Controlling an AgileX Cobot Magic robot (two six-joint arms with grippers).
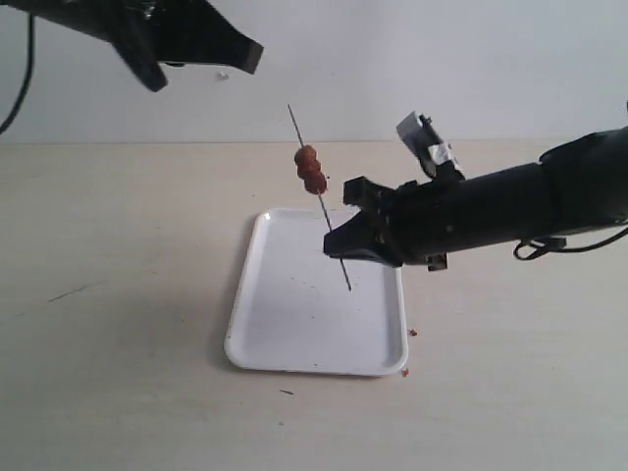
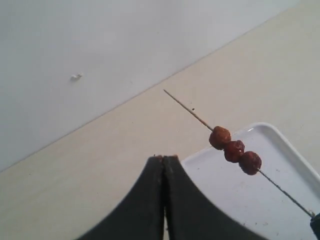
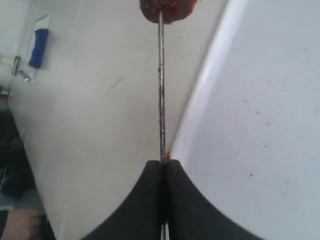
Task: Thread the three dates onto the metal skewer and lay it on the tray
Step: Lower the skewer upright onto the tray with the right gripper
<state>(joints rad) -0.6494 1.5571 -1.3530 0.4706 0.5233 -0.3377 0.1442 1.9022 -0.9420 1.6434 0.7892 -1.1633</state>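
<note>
The three dates (image 1: 310, 169) (image 2: 235, 150) sit threaded in a tight row on the metal skewer (image 1: 324, 211) (image 2: 192, 111) (image 3: 161, 85), which slants in the air above the tray (image 1: 285, 329) (image 2: 280, 200) (image 3: 260, 115). My right gripper (image 1: 341, 247) (image 3: 164, 162) is shut on the skewer's lower part, below the dates; only the lowest date (image 3: 167, 10) shows in the right wrist view. My left gripper (image 1: 157, 74) (image 2: 164, 158) hangs high at the upper left, shut and holding nothing, well away from the skewer.
Tiny reddish crumbs (image 1: 409, 334) lie on the table by the tray's right near corner. A dark speck (image 1: 286, 392) lies in front of the tray. A blue and white object (image 3: 39, 42) shows at the table's far side in the right wrist view.
</note>
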